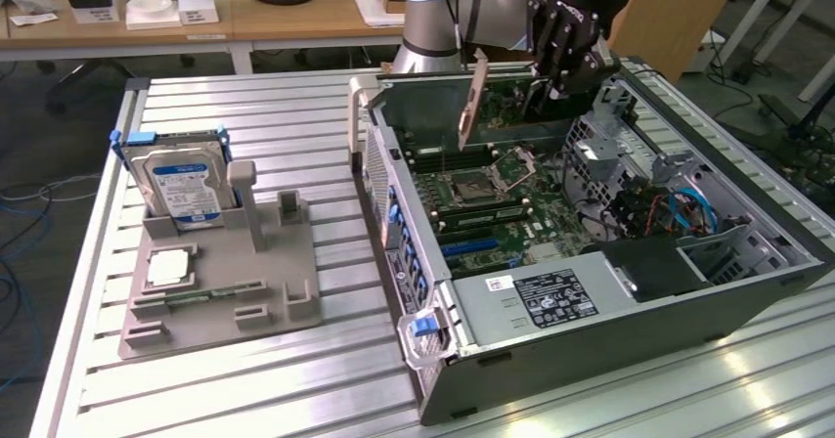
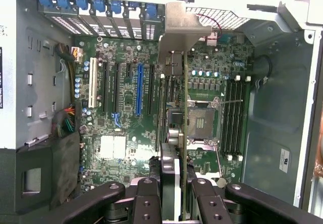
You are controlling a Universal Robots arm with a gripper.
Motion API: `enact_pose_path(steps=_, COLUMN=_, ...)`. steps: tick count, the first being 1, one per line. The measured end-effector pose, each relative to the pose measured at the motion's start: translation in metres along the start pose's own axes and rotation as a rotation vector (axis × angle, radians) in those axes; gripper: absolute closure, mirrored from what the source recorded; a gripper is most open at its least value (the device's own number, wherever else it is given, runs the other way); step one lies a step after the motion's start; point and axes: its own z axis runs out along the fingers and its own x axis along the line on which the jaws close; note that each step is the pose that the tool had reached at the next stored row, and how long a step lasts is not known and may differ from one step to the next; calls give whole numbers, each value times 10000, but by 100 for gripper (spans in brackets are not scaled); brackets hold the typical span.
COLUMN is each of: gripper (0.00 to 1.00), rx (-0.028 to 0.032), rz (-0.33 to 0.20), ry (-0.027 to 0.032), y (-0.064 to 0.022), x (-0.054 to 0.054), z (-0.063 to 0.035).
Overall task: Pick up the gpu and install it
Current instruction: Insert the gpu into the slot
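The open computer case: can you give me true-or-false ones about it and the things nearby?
1. The black gripper grips the thin flat gpu card with a pale metal bracket. True.
2. The gpu is already plugged in. False: it hangs above the green motherboard.
3. The silver hard drive with a blue-white label lies inside the dark computer case. False: it stands in the grey holder outside.
4. The grey holder sits on the ribbed metal table. True.
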Motion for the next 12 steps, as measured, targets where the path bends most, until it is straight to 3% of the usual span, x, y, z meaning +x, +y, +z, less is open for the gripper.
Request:
enact_pose_path(steps=7, gripper=72, rx=2, rz=0, ry=-3, y=0, x=1, z=11)
enact_pose_path(steps=12, gripper=72, rx=3, rz=51, ry=1, y=3, x=9, z=97)
